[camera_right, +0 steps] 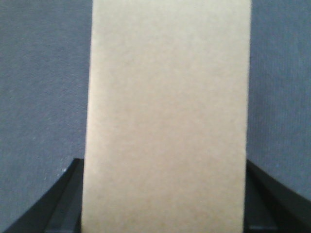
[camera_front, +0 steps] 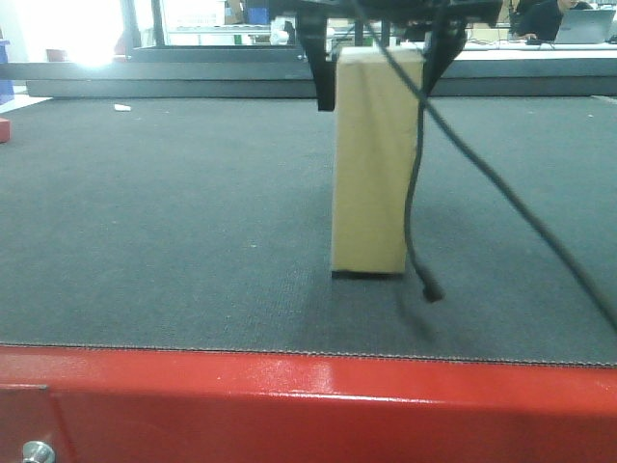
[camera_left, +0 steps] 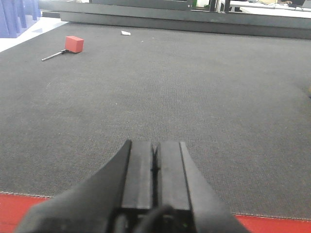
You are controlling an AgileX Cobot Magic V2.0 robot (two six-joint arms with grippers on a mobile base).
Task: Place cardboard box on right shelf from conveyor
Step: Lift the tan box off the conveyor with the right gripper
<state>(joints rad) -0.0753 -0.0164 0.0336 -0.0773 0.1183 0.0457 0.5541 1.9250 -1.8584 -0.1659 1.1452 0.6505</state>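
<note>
Grip sits high: your right claw clamps the tall tan-yellow cardboard box by its top sides, upright beneath it on the dark grey textured conveyor belt, likely for a plumb lift. Your left claw is clenched, empty.

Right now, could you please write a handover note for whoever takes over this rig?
Left tool: shut, empty, over the belt.
Right tool: shut on the box, one finger on each side near its top.
Box: upright, apparently resting on the belt.
Done: grasp. Left: lift, carry to the right shelf (not in view), set down.
</note>
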